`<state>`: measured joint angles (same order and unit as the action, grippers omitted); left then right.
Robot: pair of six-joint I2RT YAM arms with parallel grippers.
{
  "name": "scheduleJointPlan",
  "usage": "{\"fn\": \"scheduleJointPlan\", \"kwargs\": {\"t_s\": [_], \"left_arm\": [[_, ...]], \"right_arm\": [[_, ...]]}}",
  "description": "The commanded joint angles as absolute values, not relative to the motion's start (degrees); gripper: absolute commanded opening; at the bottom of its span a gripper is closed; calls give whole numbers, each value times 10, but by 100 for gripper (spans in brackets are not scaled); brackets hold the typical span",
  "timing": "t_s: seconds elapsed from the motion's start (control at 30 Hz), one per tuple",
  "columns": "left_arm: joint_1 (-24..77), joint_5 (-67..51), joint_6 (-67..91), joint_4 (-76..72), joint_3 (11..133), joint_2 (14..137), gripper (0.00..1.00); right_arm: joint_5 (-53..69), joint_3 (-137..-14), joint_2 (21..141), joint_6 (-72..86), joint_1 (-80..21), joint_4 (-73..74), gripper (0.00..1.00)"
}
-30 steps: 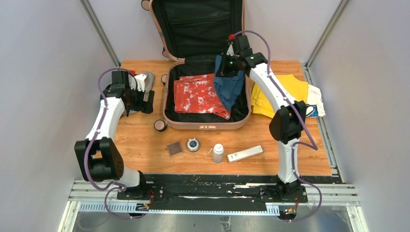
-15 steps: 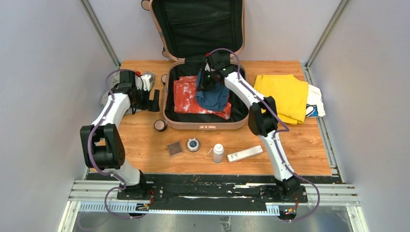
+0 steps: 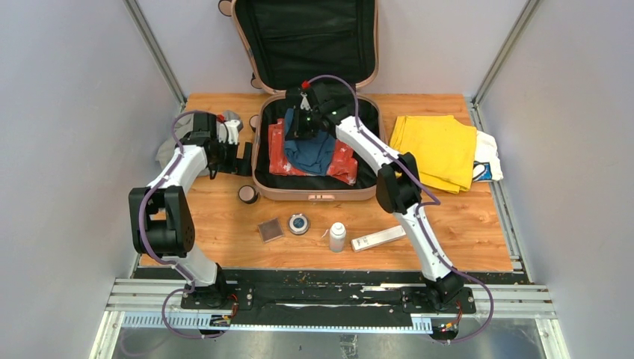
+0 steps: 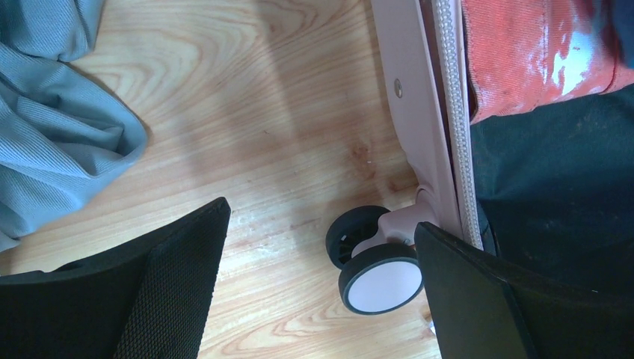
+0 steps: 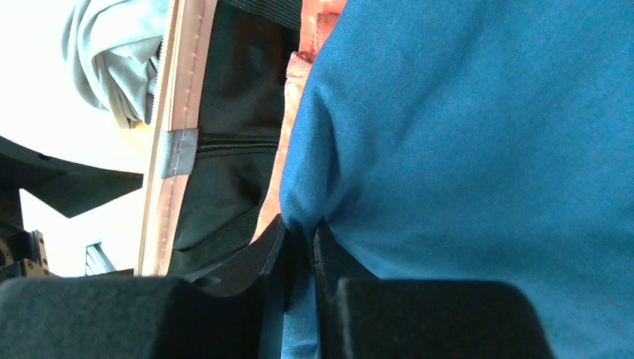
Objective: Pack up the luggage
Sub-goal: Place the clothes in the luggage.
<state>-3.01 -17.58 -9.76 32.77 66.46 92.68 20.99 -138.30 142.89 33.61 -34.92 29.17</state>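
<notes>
The pale pink luggage [image 3: 258, 142] lies open at the table's back, its lid up against the wall. A red patterned cloth [image 3: 342, 161] lies inside it. My right gripper [image 3: 300, 120] is shut on a blue garment [image 3: 312, 153] and holds it over the red cloth at the case's left side; the pinched fold shows in the right wrist view [image 5: 300, 224]. My left gripper [image 3: 241, 155] is open and empty, just left of the case. In the left wrist view [image 4: 321, 247] a black suitcase wheel [image 4: 381, 280] lies between its fingers. A grey garment [image 4: 52, 127] lies behind it.
A folded yellow cloth [image 3: 437, 149] and a white item [image 3: 490, 153] lie right of the case. In front of it sit a brown square [image 3: 270, 229], a round tin [image 3: 299, 224], a white bottle [image 3: 337, 237] and a white bar [image 3: 378, 238].
My right gripper has carried the blue garment leftward and down, from the case's right side to over the red cloth. My left gripper has moved only a little, still just left of the case.
</notes>
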Motion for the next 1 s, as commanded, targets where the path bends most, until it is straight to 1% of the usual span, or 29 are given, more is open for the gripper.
{"fn": "scheduleJointPlan", "kwargs": {"t_s": [0.0, 0.13, 0.2, 0.23, 0.27, 0.3, 0.33, 0.43, 0.47, 0.53, 0.63, 0.67, 0.8, 0.87, 0.93, 0.97], "left_arm": [[-26, -181, -97, 317, 654, 919, 100], [-26, -181, -99, 319, 653, 913, 100], [-26, -182, -97, 319, 654, 911, 100], [-26, -182, -97, 319, 654, 909, 100], [-27, -181, -96, 320, 654, 907, 100], [-26, -182, -95, 321, 656, 905, 100], [-26, -182, -95, 322, 656, 903, 100], [-27, -179, -99, 332, 662, 896, 100], [-26, -177, -101, 336, 664, 893, 100], [-26, -172, -105, 342, 665, 884, 100], [-26, -164, -113, 349, 665, 869, 100], [-26, -163, -115, 352, 666, 864, 100], [-26, -159, -122, 368, 675, 849, 100], [-26, -158, -123, 373, 677, 840, 100], [-27, -155, -125, 375, 677, 832, 100], [-26, -154, -125, 375, 677, 828, 100]], "right_arm": [[250, -1406, 1475, 360, -364, 269, 0], [254, -1408, 1489, 359, -374, 259, 0], [261, -1413, 1498, 364, -375, 258, 6], [266, -1414, 1502, 367, -375, 256, 13], [271, -1414, 1504, 370, -375, 254, 22], [275, -1414, 1505, 374, -376, 254, 37], [280, -1413, 1504, 378, -376, 251, 49], [299, -1400, 1490, 393, -376, 231, 69], [306, -1393, 1482, 397, -375, 221, 74], [316, -1382, 1466, 403, -374, 211, 78], [335, -1357, 1440, 420, -370, 192, 78], [341, -1341, 1430, 429, -369, 178, 75], [359, -1276, 1406, 471, -367, 128, 55], [363, -1260, 1408, 479, -367, 122, 41], [361, -1246, 1413, 485, -367, 119, 30], [356, -1239, 1415, 486, -367, 119, 28]]}}
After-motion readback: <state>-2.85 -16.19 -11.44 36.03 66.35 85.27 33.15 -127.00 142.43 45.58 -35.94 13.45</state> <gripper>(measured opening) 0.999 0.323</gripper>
